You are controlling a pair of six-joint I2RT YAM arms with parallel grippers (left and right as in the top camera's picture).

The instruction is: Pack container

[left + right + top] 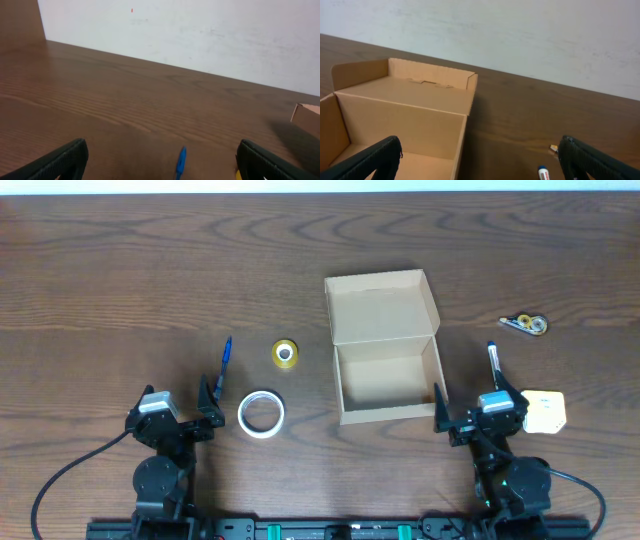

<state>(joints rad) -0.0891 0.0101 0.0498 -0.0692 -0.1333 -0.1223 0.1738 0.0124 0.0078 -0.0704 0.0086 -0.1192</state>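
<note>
Brown wood makes up the table (100, 280), and all the things lie on it. On the left side the left claw (161, 150) is raised at the near edge. Its two black fingers (60, 160) are wide apart and hold nothing. A blue pen (226, 358) lies just past this claw, pointing away from the robot. To the right of the claw's tip lies a white tape roll (261, 414), flat on the table. A bit farther back is a small yellow tape roll (286, 353), also flat, near the blue pen but not touching it. Next comes the box (388, 415), close to the middle of the table and a little to the right. It is tan card and it is open. Its lid is folded back flat on the far side, so the inside faces up. The rolls sit to the left of the box, apart from it. The right claw (480, 145) is at the near right corner of the box, raised up, with its fingers spread wide and nothing between them. A white pen (493, 360) with a blue end lies just past this claw, right of the box. A yellow pad (545, 412) sits beside the right arm. Farther back on the right lies a small black and yellow thing (527, 324); I cannot tell what it is.
</note>
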